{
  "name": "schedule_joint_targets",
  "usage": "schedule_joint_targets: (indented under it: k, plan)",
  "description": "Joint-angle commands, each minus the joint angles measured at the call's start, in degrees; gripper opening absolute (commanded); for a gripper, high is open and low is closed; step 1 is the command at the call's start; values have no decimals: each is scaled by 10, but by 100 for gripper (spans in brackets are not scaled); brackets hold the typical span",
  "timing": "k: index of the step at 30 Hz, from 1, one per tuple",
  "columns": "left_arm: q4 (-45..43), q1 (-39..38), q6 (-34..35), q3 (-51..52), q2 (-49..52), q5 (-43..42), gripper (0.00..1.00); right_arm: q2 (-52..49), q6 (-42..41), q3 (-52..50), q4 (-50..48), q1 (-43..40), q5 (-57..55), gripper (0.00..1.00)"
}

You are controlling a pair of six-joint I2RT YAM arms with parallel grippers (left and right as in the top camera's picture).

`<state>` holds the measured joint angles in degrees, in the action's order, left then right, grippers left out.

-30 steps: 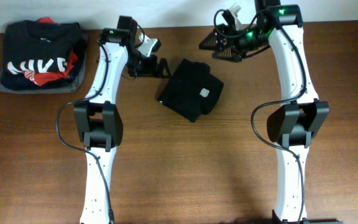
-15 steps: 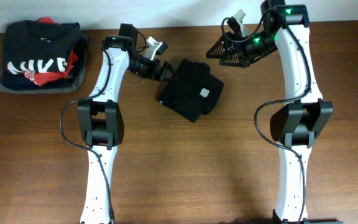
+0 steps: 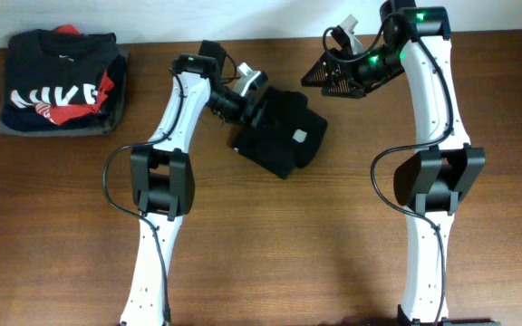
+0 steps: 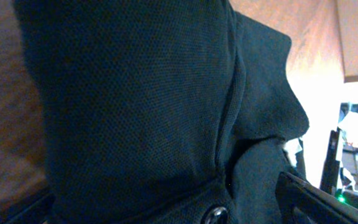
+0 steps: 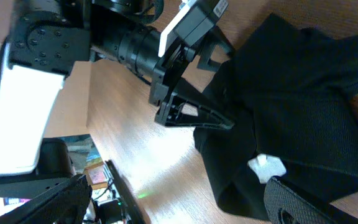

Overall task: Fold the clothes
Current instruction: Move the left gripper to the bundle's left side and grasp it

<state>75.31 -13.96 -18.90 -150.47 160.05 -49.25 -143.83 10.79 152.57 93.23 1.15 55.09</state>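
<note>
The clothes are one black garment lying folded in a compact bundle on the table's back middle, with a small pale label on top. My left gripper is open and pressed against the bundle's upper-left edge. Black fabric and a dark button fill its wrist view. From the right wrist, the left gripper's fingers are spread at the clothes' edge. My right gripper hangs open above the table, behind and right of the bundle, holding nothing.
A folded black top with white letters and red print lies on a folded grey garment at the back left corner. Wooden table stretches toward the front between the two arm bases.
My left arm has swung right from beside the clothes until its open fingers reach the bundle's edge. The right arm shifted slightly right, then held still.
</note>
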Motion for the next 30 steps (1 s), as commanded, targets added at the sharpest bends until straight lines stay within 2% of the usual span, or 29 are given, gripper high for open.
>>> schedule_joint_targets:
  k: [1, 7, 10, 11, 13, 15, 17, 19, 26, 30]
  plan:
    - [15, -12, -10, -5, 26, -4, 99, 11, 10, 5, 5, 0, -20, 92]
    - [14, -27, -10, -5, 48, -8, 99, 11, 10, 5, 5, 0, -21, 92]
    - [15, -34, -9, -5, 63, -10, 73, 11, 10, 5, 5, 0, -21, 92]
    - [14, -36, -9, -5, 69, -11, 69, 11, 10, 5, 5, 0, -21, 92]
    - [14, -39, -9, -5, 77, -20, 46, 11, 10, 5, 5, 0, -34, 92]
    - [14, -40, -10, -5, 80, -27, 33, 11, 10, 5, 6, 0, -36, 92]
    - [13, -39, -10, -5, 80, -26, 14, 11, 10, 5, 7, 0, -39, 92]
    - [10, -39, -9, -5, 80, -26, 1, 11, 10, 5, 7, 0, -47, 92]
    - [-7, -37, -9, -15, 80, -27, 1, 11, 10, 5, 7, 0, -52, 92]
    - [-14, -25, -9, -59, 79, -26, 0, 11, 10, 5, 10, 0, -63, 92]
